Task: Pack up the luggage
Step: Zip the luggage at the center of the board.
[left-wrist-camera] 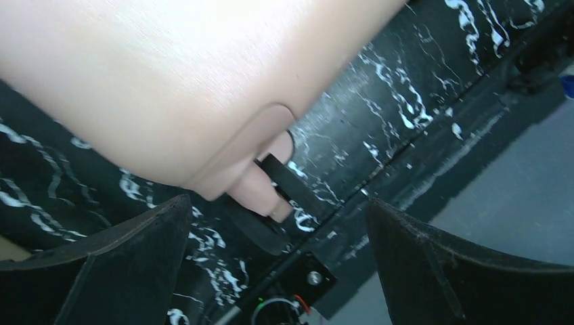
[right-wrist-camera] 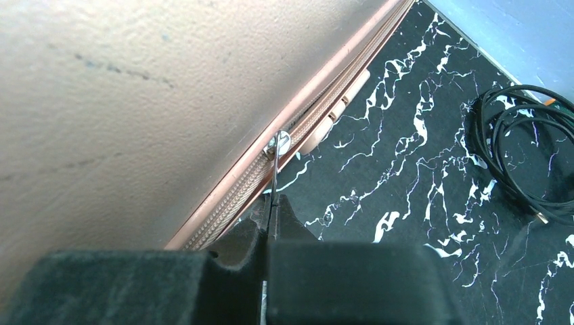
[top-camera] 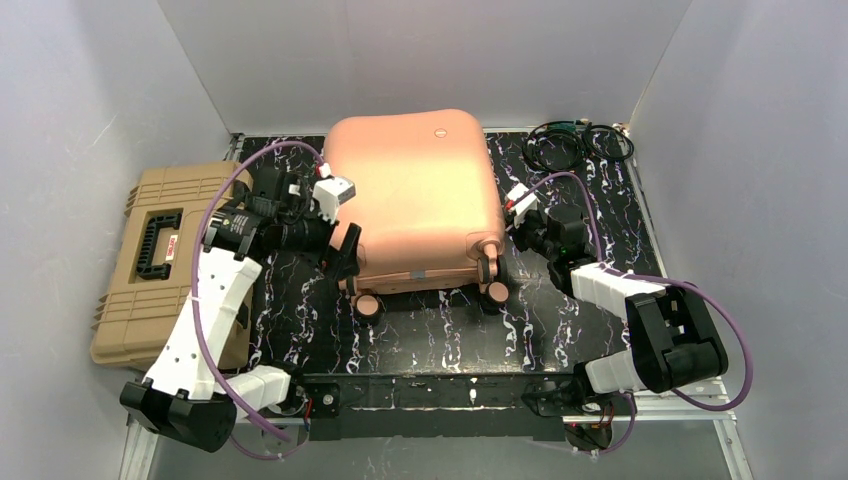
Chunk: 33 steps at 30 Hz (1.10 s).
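The peach-pink luggage (top-camera: 420,195) lies flat and closed on the black marbled table (top-camera: 430,330), wheels toward me. My left gripper (top-camera: 347,250) is open and empty at its near-left corner. In the left wrist view the shell (left-wrist-camera: 169,81) and a pink wheel (left-wrist-camera: 260,193) sit just beyond the open jaws of the left gripper (left-wrist-camera: 277,203). My right gripper (top-camera: 520,225) is at the case's right side. In the right wrist view the right gripper (right-wrist-camera: 271,203) is shut on the thin metal zipper pull (right-wrist-camera: 274,169), which hangs from the zipper track (right-wrist-camera: 298,135) along the shell (right-wrist-camera: 122,101).
A tan ribbed toolbox (top-camera: 160,255) with a black handle lies at the left, under the left arm. A coil of black cable (top-camera: 580,145) lies at the back right, also in the right wrist view (right-wrist-camera: 521,156). White walls enclose the table on three sides.
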Each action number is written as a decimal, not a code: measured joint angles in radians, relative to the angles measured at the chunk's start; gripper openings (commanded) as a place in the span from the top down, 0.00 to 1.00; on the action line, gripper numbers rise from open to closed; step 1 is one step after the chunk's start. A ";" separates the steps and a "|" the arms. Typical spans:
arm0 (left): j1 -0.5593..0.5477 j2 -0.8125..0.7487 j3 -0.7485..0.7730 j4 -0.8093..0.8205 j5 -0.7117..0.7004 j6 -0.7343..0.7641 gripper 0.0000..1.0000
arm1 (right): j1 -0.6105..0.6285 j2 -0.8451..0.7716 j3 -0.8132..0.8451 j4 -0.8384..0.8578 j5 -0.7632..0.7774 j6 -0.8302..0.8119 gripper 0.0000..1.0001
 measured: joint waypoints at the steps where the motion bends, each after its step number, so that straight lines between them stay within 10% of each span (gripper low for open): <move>1: -0.001 -0.002 -0.017 -0.015 0.018 -0.008 0.02 | -0.001 0.000 0.000 0.000 0.000 -0.002 0.99; 19: -0.015 0.072 -0.113 0.021 -0.070 -0.119 0.06 | -0.033 0.000 0.000 0.002 -0.048 -0.010 0.99; 33: 0.021 0.105 -0.107 0.045 -0.136 -0.310 0.98 | -0.038 0.011 -0.004 0.019 -0.030 -0.004 0.99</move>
